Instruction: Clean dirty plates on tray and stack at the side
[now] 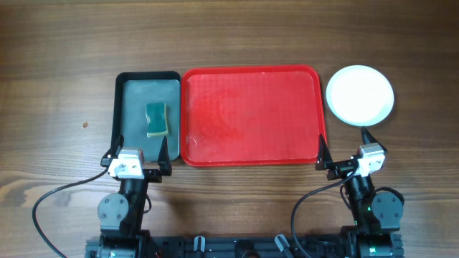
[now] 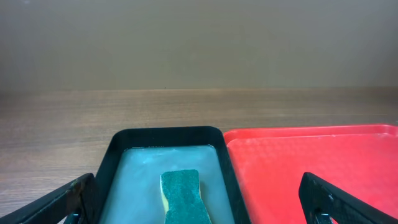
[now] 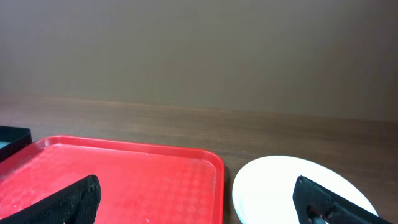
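Closest to the lens: left claw (image 1: pixel 138 150), fingers spread wide, nothing between them, touching nothing, just before the black tray (image 1: pixel 147 74) with its green sponge (image 1: pixel 156 119). Right claw (image 1: pixel 345 145) likewise wide apart and empty, at the near right corner of the red tray (image 1: pixel 251 69). Both high at the front edge, probably for lack of anything left to wash. No plate on that tray. White plate (image 1: pixel 360 94) on the table (image 1: pixel 57 57) just beside the far right corner, seemingly top of the stack; any others beneath hidden.

Tray: red tray (image 3: pixel 124 169), on your left.
Plate: white plate (image 3: pixel 280 186) just beside its rim.
Gripper: your right gripper (image 3: pixel 196 190) spread wide.
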